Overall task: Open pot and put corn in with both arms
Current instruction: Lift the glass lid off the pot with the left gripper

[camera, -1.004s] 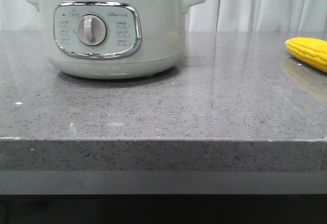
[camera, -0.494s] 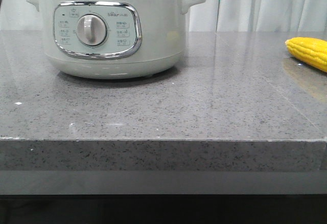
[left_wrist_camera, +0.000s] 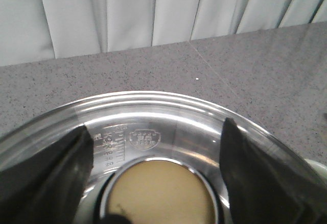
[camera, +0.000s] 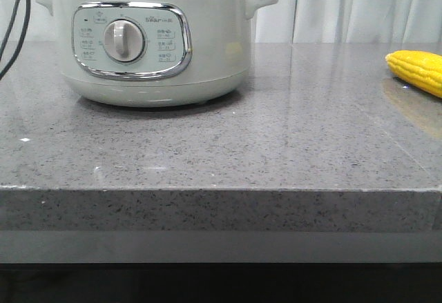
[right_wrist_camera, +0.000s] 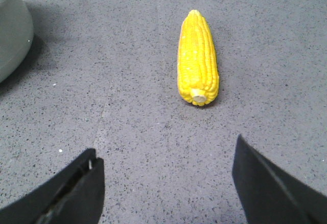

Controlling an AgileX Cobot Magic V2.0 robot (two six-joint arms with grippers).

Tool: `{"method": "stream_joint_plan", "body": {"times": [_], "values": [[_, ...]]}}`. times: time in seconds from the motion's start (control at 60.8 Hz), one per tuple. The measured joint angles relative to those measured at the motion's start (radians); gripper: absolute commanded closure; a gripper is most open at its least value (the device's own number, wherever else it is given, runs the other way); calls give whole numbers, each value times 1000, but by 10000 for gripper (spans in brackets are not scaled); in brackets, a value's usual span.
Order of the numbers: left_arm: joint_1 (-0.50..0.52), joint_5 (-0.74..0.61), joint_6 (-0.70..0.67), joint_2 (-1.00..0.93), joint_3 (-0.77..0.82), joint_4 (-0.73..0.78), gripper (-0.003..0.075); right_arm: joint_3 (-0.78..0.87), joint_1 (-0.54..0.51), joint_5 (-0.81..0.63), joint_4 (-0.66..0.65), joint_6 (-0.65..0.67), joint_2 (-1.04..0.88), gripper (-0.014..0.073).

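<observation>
The pot (camera: 148, 37) stands on the counter (camera: 276, 144) at about ten o'clock in the front view, with the corn (camera: 418, 70) well apart at three o'clock. The left gripper (left_wrist_camera: 156, 183) hangs wide apart over the pot's glass lid (left_wrist_camera: 153, 127). The right gripper (right_wrist_camera: 166, 183), also spread wide, has the corn at twelve o'clock, untouched.

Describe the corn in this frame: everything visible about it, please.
The corn is a bright yellow cob with neat rows of kernels, tapered at one end and cut flat with a pale core at the other. It lies on its side on the speckled grey countertop, far right in the front view, well apart from the pot. Nothing grips or touches it; the right gripper hovers open, short of its flat end.
</observation>
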Motion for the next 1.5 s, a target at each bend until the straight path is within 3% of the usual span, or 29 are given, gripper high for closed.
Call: {"method": "stream_joint_plan", "body": {"times": [0.066, 0.28, 0.411, 0.922, 1.119, 1.284, 1.498], "values": [[0, 0, 0, 2, 0, 0, 230, 0, 0, 0, 0, 0, 0, 52], [0, 4, 9, 2, -2, 6, 412, 0, 0, 0, 0, 0, 0, 52], [-2, 6, 17, 2, -6, 14, 470, 0, 0, 0, 0, 0, 0, 52], [-2, 108, 9, -105, -43, 4, 472, 0, 0, 0, 0, 0, 0, 52], [-2, 154, 7, -249, -61, 4, 472, 0, 0, 0, 0, 0, 0, 52], [-2, 281, 7, -386, -62, 24, 472, 0, 0, 0, 0, 0, 0, 52], [-2, 350, 7, -595, 54, 46, 472, 0, 0, 2, 0, 0, 0, 52]]}}
